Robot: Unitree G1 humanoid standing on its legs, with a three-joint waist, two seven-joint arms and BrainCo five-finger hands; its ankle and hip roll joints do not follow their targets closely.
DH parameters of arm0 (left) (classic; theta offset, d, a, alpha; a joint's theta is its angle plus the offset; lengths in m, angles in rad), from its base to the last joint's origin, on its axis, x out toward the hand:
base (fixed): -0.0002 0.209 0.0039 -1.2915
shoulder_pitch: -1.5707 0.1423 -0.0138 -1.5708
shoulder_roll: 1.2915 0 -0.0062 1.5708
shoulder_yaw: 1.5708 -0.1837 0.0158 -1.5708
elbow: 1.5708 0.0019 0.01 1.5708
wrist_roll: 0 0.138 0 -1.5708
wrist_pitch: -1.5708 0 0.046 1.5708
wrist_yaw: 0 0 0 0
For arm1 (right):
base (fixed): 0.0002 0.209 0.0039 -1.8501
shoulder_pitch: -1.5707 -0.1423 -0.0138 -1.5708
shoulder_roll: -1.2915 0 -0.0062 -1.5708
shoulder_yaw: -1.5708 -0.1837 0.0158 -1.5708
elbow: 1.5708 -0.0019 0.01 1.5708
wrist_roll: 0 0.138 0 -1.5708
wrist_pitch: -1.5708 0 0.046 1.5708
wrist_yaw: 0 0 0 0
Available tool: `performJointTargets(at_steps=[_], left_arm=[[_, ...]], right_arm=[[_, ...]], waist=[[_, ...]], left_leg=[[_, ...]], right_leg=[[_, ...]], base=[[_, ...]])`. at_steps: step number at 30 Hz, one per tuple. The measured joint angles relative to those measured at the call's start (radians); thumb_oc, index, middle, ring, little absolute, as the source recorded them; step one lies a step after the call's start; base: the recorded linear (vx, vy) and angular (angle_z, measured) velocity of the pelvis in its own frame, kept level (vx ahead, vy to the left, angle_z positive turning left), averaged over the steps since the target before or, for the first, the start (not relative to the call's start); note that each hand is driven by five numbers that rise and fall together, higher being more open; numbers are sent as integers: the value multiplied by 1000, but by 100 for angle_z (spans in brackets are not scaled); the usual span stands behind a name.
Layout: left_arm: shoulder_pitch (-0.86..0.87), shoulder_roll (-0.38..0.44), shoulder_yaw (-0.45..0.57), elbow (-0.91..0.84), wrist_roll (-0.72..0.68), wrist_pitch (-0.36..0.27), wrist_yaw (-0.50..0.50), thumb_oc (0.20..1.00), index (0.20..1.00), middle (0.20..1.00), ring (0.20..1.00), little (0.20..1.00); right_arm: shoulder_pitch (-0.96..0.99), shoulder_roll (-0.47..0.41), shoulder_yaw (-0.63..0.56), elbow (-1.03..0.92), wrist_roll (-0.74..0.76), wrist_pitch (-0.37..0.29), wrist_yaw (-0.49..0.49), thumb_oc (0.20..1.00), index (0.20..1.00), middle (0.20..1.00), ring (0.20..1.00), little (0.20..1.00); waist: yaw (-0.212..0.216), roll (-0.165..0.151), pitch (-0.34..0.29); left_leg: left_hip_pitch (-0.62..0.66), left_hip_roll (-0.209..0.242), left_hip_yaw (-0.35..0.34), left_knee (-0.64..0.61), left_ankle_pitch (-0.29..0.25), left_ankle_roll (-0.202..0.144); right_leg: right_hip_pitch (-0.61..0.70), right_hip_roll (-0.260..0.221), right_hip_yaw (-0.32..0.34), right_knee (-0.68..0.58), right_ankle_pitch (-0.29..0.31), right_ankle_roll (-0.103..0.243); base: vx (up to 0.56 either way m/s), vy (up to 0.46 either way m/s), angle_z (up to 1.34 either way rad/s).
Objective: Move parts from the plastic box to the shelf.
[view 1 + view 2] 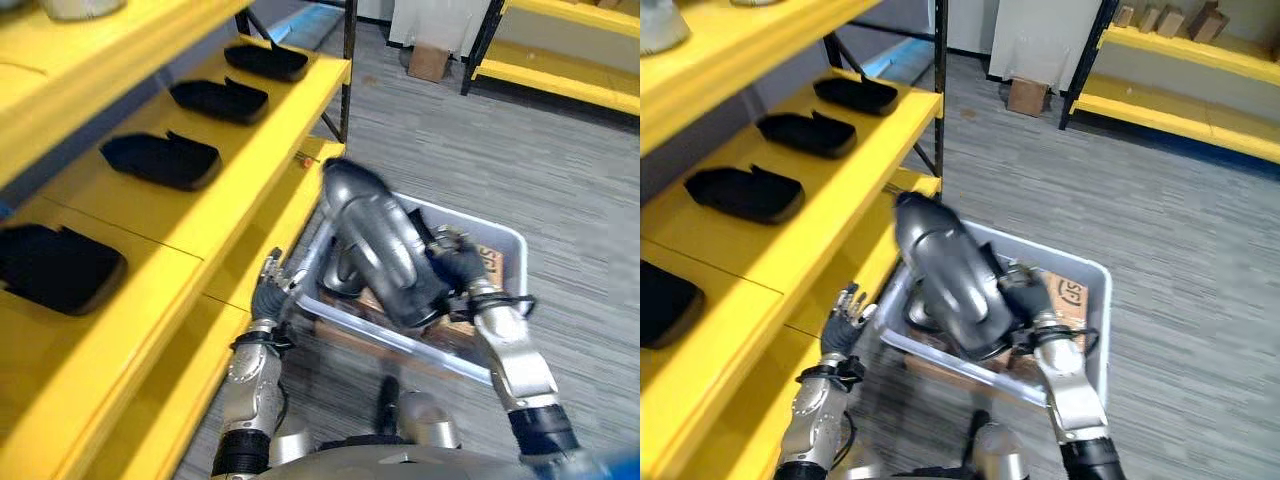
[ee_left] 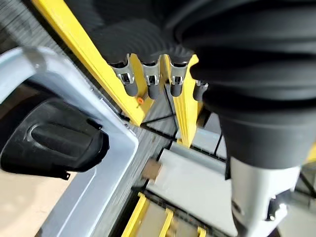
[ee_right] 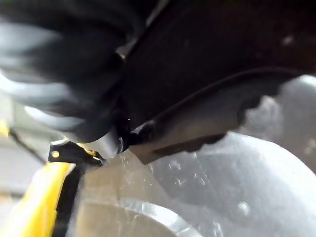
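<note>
Black curved moulded part [image 1: 375,250], large and glossy, sits at the centre of the frame, lifted above the pale grey plastic box [image 1: 505,245] on the floor. The right hand [image 1: 455,265] grips its right side, fingers curled on it. At lower left, the left hand [image 1: 270,290] hangs with fingers relaxed beside the box rim, by the yellow metal shelf [image 1: 240,170] carrying black moulded parts [image 1: 160,160].

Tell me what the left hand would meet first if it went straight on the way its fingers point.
Probably the yellow shelf: the left hand, fingers straight beside the plastic box, points at its front edge.
</note>
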Motion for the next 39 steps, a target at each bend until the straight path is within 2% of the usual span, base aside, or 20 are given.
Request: performJointTargets(at_steps=[2, 6, 10, 16, 19, 20, 23, 24, 25, 26, 27, 28, 29, 30, 31, 32, 33, 34, 36, 39], left_arm=[[35, 3, -17, -10, 0, -8, -13, 1000, 1000, 1000, 1000, 1000], [29, 47, 1, 1, -1, -9, -16, 1000, 1000, 1000, 1000, 1000], [122, 52, 73, 3, -2, -10, -20, 1000, 1000, 1000, 1000, 1000], [133, 66, 155, 1, -1, -11, -19, 1000, 1000, 1000, 1000, 1000], [115, 77, 141, 0, 0, -11, -20, 1000, 1000, 1000, 1000, 1000], [112, 81, 137, 0, 0, -11, -20, 1000, 1000, 1000, 1000, 1000], [105, 113, 130, 0, 0, -10, -19, 1000, 1000, 1000, 1000, 1000], [76, 135, 100, 0, 1, -5, -17, 1000, 1000, 1000, 1000, 1000], [58, 155, 72, 0, 1, -6, -17, 1000, 1000, 1000, 1000, 1000], [38, 149, 58, -2, 0, -4, -9, 1000, 1000, 1000, 1000, 1000], [-20, 172, 12, 0, 2, 8, -8, 1000, 1000, 1000, 1000, 1000], [-74, 174, -17, -1, 2, 10, -11, 1000, 1000, 1000, 1000, 1000], [-107, 164, -32, 1, 1, 10, -10, 1000, 1000, 1000, 1000, 1000], [-112, 159, -44, -19, 1, 12, -11, 1000, 1000, 1000, 1000, 1000], [-97, 145, -29, -17, 1, 20, -3, 1000, 1000, 1000, 1000, 1000], [-95, 126, -18, -11, 1, 20, 2, 1000, 1000, 1000, 1000, 1000], [-97, 107, 18, -7, 1, 21, 7, 1000, 1000, 1000, 1000, 1000], [-65, 102, 23, -13, 1, 16, 9, 1000, 1000, 1000, 1000, 1000], [12, 44, 50, -9, 1, 18, 7, 1000, 1000, 1000, 1000, 1000], [46, 22, 60, -11, 1, 16, 5, 1000, 1000, 1000, 1000, 1000]], right_arm=[[9, -11, 18, 35, -3, 1, -8, 200, 200, 200, 200, 200], [19, 2, 79, 86, -12, 1, 16, 200, 200, 200, 200, 200], [8, 12, 132, 110, -22, 1, 40, 200, 200, 200, 200, 200], [-24, 41, 196, 149, -55, 1, 37, 200, 200, 200, 200, 200], [-43, 44, 214, 175, -61, 2, 42, 200, 200, 200, 200, 200], [-42, 64, 214, 175, -61, 1, 41, 200, 200, 200, 200, 200], [-41, 70, 217, 175, -60, 2, 46, 200, 200, 200, 200, 200], [-39, 60, 216, 144, -60, 0, 38, 200, 200, 200, 200, 200], [-36, 52, 207, 144, -60, 1, 35, 200, 200, 200, 200, 200], [-37, 32, 218, 135, -56, 0, 34, 200, 200, 200, 200, 200], [-24, 17, 230, 117, -56, -2, 22, 200, 200, 200, 200, 200], [-19, 5, 231, 112, -58, 2, 13, 200, 200, 200, 200, 200], [-43, -32, 241, 115, -59, 2, 15, 200, 200, 200, 200, 200], [-71, -47, 238, 123, -60, 0, 14, 200, 200, 200, 200, 200], [-131, -68, 219, 157, -62, -3, 6, 200, 200, 200, 200, 200], [-132, -81, 204, 158, -62, -1, -2, 200, 200, 200, 200, 200], [-121, -87, 183, 158, -63, 1, -25, 200, 200, 200, 200, 200], [-143, -80, 183, 157, -62, -2, -29, 200, 200, 200, 200, 200], [-134, -51, 197, 157, -62, -7, -27, 200, 200, 200, 200, 200], [-115, -52, 186, 156, -62, -8, -30, 200, 200, 200, 200, 200]], waist=[[7, 36, -29], [15, 0, -28], [104, -55, -22], [152, -108, -9], [177, -101, 31], [174, -87, 55], [182, -84, 70], [151, -57, 101], [129, -39, 110], [117, -1, 125], [51, 20, 139], [32, -23, 138], [46, -62, 136], [51, -196, 113], [40, -153, 124], [39, -127, 123], [41, -140, 114], [60, -120, 106], [64, -79, 94], [67, -53, 56]], left_leg=[[26, -34, 30, -75, 27, 21], [-36, -66, -27, -45, 24, 60], [-52, -78, -58, -35, 33, 67], [-103, -77, -111, 20, 28, 72], [-119, -82, -133, 68, 9, 96], [-146, -98, -154, 105, -14, 129], [-186, -123, -173, 136, -18, 152], [-228, -120, -252, 179, -22, 184], [-242, -106, -281, 170, -17, 189], [-269, -89, -340, 157, 24, 187], [-317, -70, -458, 123, 65, 190], [-310, -102, -462, 47, 127, 232], [-300, -143, -462, -3, 159, 216], [-272, -288, -412, -23, 154, 169], [-317, -259, -363, 78, 101, 150], [-324, -215, -367, 95, 75, 159], [-306, -219, -401, 101, 67, 134], [-271, -214, -396, 90, 70, 137], [-194, -175, -363, 4, 92, 130], [-179, -194, -367, -16, 99, 120]], right_leg=[[-38, -12, 34, -4, 88, -8], [-51, -60, 52, -16, 193, -3], [-22, -70, 50, -53, 211, -14], [-8, -83, 23, -59, 260, -20], [7, -100, 29, -75, 366, -39], [5, -125, 33, -74, 440, -51], [3, -147, 77, -53, 439, -50], [-49, -128, 240, 53, 427, -47], [-88, -74, 345, 94, 318, -12], [-121, 27, 402, 138, 114, 53], [-169, 190, 528, 223, -30, 36], [-203, 240, 549, 233, -79, 25], [-205, 264, 546, 184, -96, -1], [-118, 158, 436, -19, -71, -63], [-97, 167, 405, -61, -65, 12], [-78, 195, 397, -64, -57, 39], [-41, 206, 411, -70, -58, -22], [-22, 224, 409, -90, -24, -45], [23, 241, 411, -109, -7, -38], [47, 229, 404, -146, -36, -55]], base=[[-62, 210, -21], [-55, 140, 33], [-15, 110, 18], [-12, 183, 25], [-38, 294, 28], [-77, 405, 47], [-69, 331, 54], [-81, 273, 127], [-107, 331, 129], [-142, 165, 184], [-63, 95, 208], [-64, 30, 203], [-64, -27, 137], [-79, -104, 70], [-63, -139, 63], [-55, -160, 56], [-55, -138, 37], [-93, -307, -3], [-78, -332, -30], [-49, -189, 7]])
